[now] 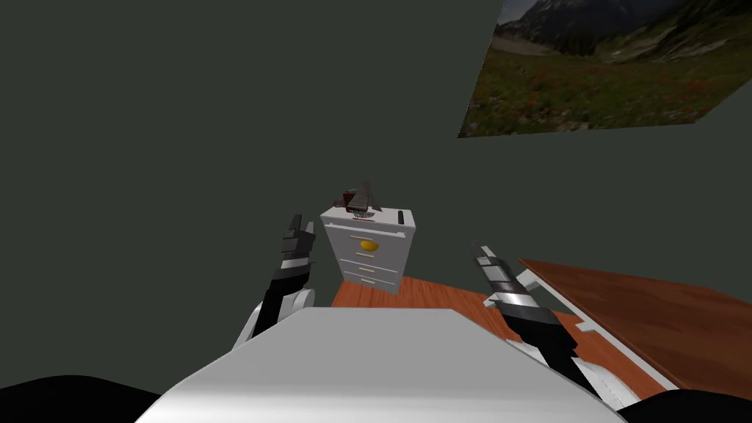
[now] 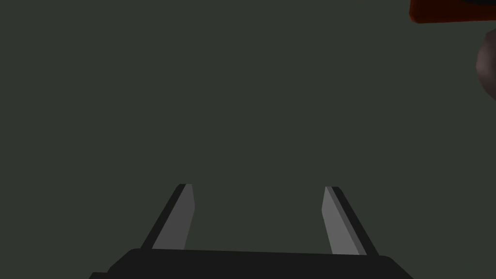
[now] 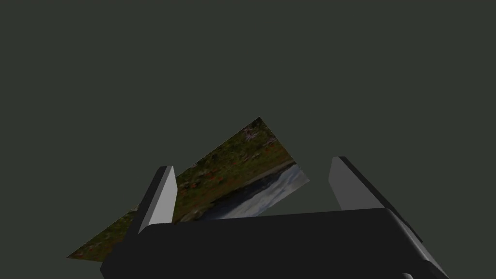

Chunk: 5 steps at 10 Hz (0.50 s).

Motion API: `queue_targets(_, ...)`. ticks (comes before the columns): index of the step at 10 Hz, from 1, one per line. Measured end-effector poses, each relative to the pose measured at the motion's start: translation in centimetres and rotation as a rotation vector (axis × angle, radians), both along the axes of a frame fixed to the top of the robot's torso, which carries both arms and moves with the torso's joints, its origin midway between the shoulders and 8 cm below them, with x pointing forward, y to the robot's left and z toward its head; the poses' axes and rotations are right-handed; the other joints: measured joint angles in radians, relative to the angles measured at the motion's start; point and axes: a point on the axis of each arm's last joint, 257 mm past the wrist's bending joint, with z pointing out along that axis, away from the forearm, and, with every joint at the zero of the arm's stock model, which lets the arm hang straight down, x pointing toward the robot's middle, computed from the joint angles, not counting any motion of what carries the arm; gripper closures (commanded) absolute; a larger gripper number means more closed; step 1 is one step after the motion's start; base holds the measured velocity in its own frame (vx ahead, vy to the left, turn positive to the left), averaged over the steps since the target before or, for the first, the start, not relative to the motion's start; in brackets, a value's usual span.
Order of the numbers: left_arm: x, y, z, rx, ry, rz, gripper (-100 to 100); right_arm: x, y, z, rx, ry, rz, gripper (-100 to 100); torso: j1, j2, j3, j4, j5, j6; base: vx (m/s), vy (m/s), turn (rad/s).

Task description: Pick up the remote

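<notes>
Ahead, the dark remote point(image 1: 402, 217) lies pointing away atop the drawer cabinet point(image 1: 389, 258), seemingly nearer my right pincer point(image 1: 479, 251) than my left pincer point(image 1: 297, 222); both gape wide.

A dark grey-green wall point(image 1: 183, 110) carried a landscape picture point(image 1: 602, 66). A white drawer cabinet point(image 1: 382, 273) stood on a reddish wood floor point(image 1: 415, 297), near a brown wooden tabletop point(image 1: 661, 316).

Everything sits on a small white drawer cabinet point(image 1: 371, 253), which stands on a reddish wood floor point(image 1: 411, 297) against the dark wall point(image 1: 183, 147). The top drawer has a yellow knob point(image 1: 367, 245). On the cabinet's top, a slim dark remote point(image 1: 401, 217) lies near the right edge, apart from a cluster at the left: a grey pointed thing point(image 1: 361, 197) with a dark red object point(image 1: 346, 198) just beside it. Can't tell what those two are.
</notes>
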Motion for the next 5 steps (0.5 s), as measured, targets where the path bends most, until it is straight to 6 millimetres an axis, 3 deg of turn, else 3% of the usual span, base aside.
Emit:
queue_targets(2, 0.0, 0.0, 0.0, 0.000, 0.000, 0.000, 0, -1.2, -1.6, -0.1, -0.105, 0.044, -0.043, -100, 0.001, 0.000, 0.000, 0.000, 0.000, 0.000, -0.006, -0.054, 0.381)
queue_targets(5, 0.0, 0.0, 0.0, 0.000, 0.000, 0.000, 0, -3.4, -3.6, -0.8, -0.316, 0.139, -0.108, -100, 0.000, -0.001, -0.001, 0.000, 0.000, 0.000, 0.003, -0.051, 0.225)
